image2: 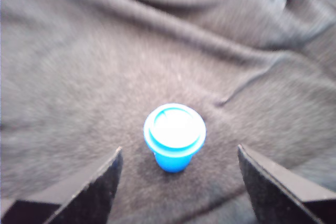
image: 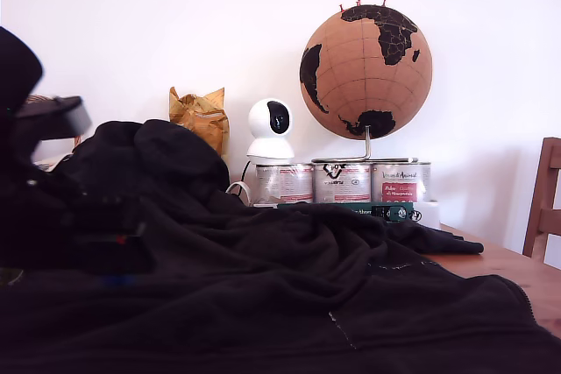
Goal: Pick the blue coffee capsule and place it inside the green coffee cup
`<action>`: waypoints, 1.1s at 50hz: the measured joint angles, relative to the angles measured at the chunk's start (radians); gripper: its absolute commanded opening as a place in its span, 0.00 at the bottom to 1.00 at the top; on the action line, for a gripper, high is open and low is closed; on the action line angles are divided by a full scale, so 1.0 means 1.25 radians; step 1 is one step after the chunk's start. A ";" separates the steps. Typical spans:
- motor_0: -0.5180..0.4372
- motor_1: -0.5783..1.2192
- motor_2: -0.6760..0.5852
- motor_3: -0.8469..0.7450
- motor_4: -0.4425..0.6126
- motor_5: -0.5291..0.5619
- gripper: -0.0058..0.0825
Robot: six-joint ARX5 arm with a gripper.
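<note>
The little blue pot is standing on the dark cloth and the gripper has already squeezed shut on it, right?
Not quite. The gripper is open: in the wrist view its fingers stand apart on either side of the blue pot, not touching it. The pot does stand on the dark cloth.

1. Exterior view: set low at table height, facing level across the dark fleece cloth toward the white wall.
2. Wrist view: looks obliquely down, close above that cloth.
3. Shared: the cloth and, faintly in the exterior view, the blue pot.
</note>
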State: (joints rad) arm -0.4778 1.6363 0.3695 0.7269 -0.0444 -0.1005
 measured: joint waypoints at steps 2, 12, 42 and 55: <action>0.000 0.017 0.011 0.000 -0.001 0.000 0.75; 0.000 0.081 0.037 0.003 -0.031 0.002 0.50; 0.018 0.011 0.038 0.052 -0.053 0.010 0.27; 0.087 -0.192 0.040 -0.011 -0.072 0.044 0.27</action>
State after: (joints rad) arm -0.3695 1.3968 0.4191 0.7132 -0.1341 -0.0456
